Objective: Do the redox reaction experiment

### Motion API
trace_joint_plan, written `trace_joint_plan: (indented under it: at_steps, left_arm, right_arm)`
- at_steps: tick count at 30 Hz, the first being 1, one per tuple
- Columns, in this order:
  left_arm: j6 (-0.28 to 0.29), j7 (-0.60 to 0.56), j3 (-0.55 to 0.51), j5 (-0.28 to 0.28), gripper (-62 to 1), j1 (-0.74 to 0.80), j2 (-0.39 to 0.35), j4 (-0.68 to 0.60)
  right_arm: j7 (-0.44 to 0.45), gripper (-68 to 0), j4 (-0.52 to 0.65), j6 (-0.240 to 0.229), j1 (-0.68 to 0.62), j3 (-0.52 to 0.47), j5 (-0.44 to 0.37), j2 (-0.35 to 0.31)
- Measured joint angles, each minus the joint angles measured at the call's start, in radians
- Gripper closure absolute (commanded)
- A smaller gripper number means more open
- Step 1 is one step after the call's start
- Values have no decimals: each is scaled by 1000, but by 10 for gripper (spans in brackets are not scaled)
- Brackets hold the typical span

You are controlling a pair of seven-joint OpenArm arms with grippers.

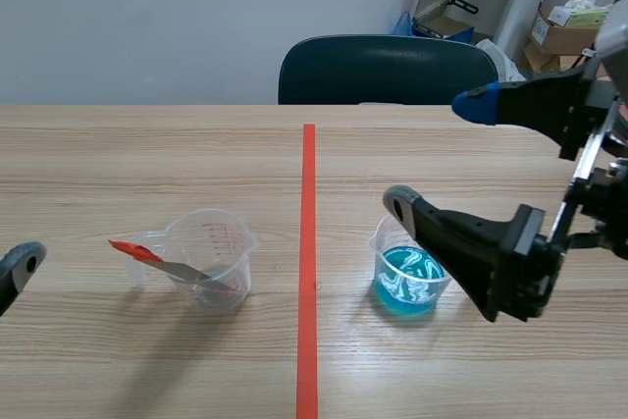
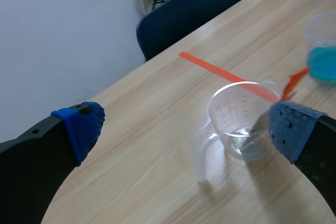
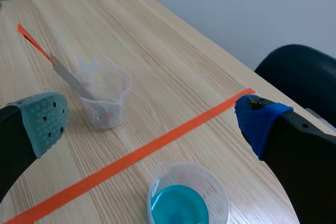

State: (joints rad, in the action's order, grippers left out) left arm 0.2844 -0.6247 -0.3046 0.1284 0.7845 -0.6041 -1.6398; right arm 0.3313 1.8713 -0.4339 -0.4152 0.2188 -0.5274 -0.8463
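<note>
I can't read any text or number here. The clear measuring cup stands on the left half of the table, closer to the near edge than the far one. It has red graduation marks printed on its wall. From my left wrist they show as faint red lines and specks, but they are too small and pale for me to make out a figure. Any print on the cardboard boxes beyond the table's far right corner is too small for me to tell.
</note>
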Motion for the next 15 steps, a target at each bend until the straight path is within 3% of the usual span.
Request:
trace_joint_plan:
  at_steps: [7, 11, 15]
  left_arm:
    - [-1, 84, 13, 0, -623, -126, 41, 0]
    - [-6, 153, 108, 0, -623, -180, 40, 0]
    - [-95, 215, 228, 0, -623, -241, 39, 0]
  right_arm:
    - [-127, -679, 85, -8, -163, -231, 2, 138]
    - [-217, -679, 158, -25, -232, -299, 7, 222]
    - [-291, -679, 250, -34, -293, -346, 7, 278]
